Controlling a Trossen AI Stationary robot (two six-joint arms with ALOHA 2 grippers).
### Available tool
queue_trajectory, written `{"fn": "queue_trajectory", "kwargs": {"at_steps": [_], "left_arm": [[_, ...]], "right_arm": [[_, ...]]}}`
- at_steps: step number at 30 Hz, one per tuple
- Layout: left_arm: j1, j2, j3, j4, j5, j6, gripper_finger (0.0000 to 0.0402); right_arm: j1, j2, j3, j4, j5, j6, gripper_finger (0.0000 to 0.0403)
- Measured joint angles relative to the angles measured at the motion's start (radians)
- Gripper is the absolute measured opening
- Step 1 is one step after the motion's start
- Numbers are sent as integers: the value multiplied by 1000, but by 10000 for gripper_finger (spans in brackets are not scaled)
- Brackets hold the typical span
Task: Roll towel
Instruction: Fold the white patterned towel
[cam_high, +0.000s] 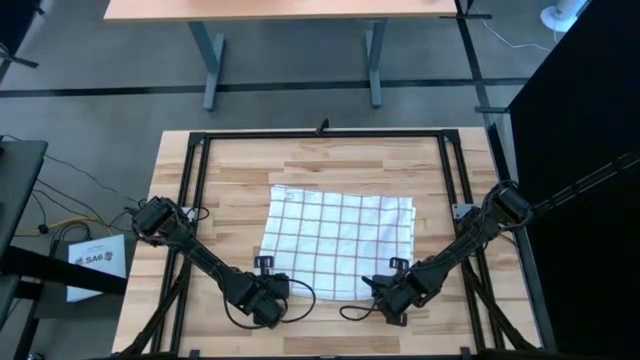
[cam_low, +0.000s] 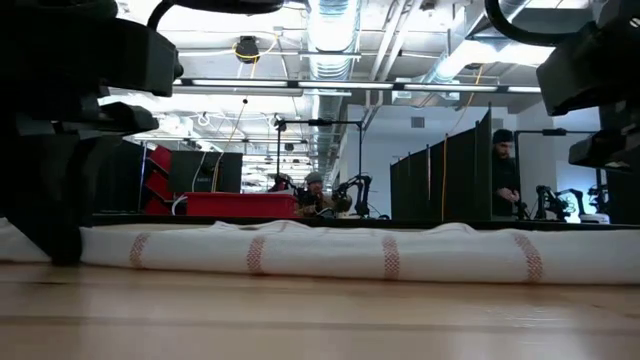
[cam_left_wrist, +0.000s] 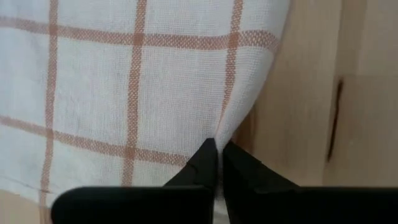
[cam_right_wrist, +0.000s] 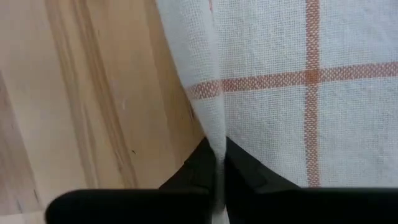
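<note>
The towel (cam_high: 338, 240) was spread flat at the centre of the table (cam_high: 230, 165), its lower corners pinched tight by the left gripper (cam_high: 268, 290) and right gripper (cam_high: 392, 292).

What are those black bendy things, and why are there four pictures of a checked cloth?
They are two robot arms at a wooden table. One picture looks down from above, one peeks level across the tabletop, and two come from little cameras on the arms' wrists. A white towel with reddish-brown check lines lies spread flat. The left gripper and the right gripper each have their jaws shut, pinching the towel's near edge at its two corners, probably ready to start rolling it up.
</note>
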Motion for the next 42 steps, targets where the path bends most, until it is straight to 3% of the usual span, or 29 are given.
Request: {"fn": "queue_trajectory", "kwargs": {"at_steps": [14,22,33,42], "left_arm": [[0,0,0,-2,9,-26,0],[0,0,54,-64,77,-18,0],[20,-96,67,-168,111,-28,0],[136,-138,67,-174,125,130,0]], "right_arm": [[7,0,0,18,-12,18,1],[17,0,34,44,-63,48,0],[63,0,95,47,-108,145,0],[50,-26,103,-25,-119,186,0]]}}
